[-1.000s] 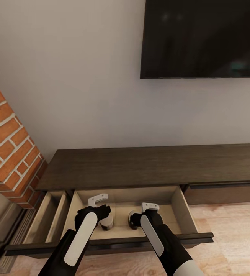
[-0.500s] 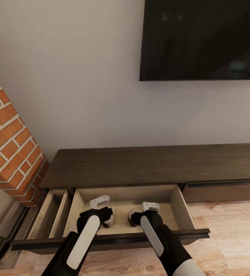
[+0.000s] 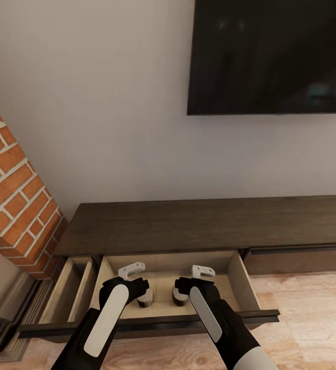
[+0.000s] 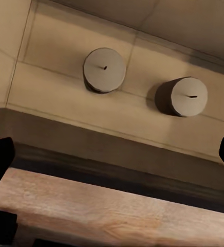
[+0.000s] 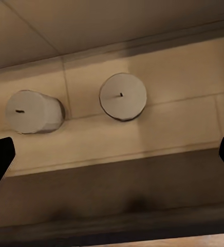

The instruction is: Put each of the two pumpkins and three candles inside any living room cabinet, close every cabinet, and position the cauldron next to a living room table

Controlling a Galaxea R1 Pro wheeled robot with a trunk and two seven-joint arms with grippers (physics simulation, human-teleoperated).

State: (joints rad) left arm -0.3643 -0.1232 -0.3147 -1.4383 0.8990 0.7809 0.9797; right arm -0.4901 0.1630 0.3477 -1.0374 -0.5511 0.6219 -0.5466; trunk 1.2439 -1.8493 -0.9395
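A plain pale wall [image 3: 101, 103] carries a large dark screen [image 3: 270, 56] up to the right. A red-brick fireplace [image 3: 13, 195] juts in at the left, and light wood plank floor [image 3: 312, 308] runs below.

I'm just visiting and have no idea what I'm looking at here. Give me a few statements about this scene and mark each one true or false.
1. Two candles stand on the pale floor of the open drawer. True.
2. The left gripper is clamped on a candle. False: its jaws are spread wide with nothing between them, and both candles stand free in the drawer.
3. An orange pumpkin lies in the open drawer. False: the drawer's visible floor holds the two candles, and no pumpkin shows there.
4. A dark screen hangs on the wall above the cabinet. True.
5. Brick stands at the cabinet's left end in the head view. True.
6. The right gripper carries the cauldron. False: it is open and empty.
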